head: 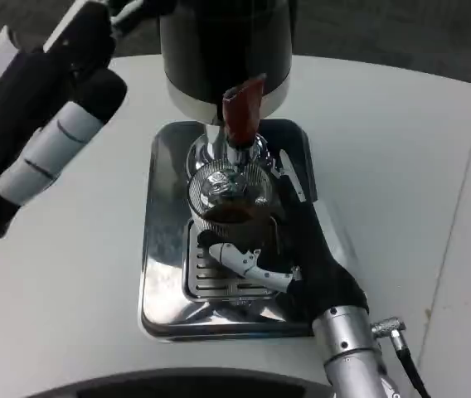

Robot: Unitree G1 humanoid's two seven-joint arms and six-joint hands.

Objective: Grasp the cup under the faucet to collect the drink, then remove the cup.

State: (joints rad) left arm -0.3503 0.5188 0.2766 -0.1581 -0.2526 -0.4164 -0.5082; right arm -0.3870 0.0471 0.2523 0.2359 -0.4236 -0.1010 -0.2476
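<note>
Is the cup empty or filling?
Filling: the cup, held by the right hand under the faucet, shows dark drink inside.

bare white table (385,149) open right of the tray (165,249), dispenser (223,50) and red lever (242,112) blocking above the cup (229,199)

I'm looking down on a white desk (401,149) with a rounded far edge. Beyond that edge lies a dark grey, speckled floor (401,33), which also shows past the desk's far left corner. To the right of the desk's middle, a thin dark seam (461,207) runs from the far edge toward me, slightly slanted. Light falls evenly on the desk, soft and without hard shadows. At the desk's near edge, I see a dark curved band (177,385).
</note>
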